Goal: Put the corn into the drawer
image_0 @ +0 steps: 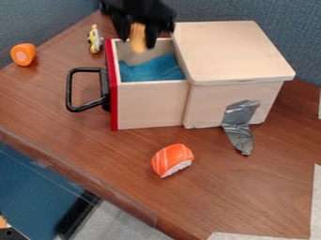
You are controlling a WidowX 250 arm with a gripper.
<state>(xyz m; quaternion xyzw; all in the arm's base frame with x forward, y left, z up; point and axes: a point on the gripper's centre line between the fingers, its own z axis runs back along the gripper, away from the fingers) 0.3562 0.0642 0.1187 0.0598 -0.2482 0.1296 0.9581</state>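
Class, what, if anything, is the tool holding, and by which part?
The tool grips the corn by its sides, its lower end poking out below.

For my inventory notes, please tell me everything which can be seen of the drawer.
The drawer is pulled out of the pale wooden box. Its side is pale and wood-like; its front is red, with a black looped handle. Blue cloth lies inside. The corn, held in the gripper, hangs over its far end.

Black robot body (pixel 141 12), chunky, uneven outline
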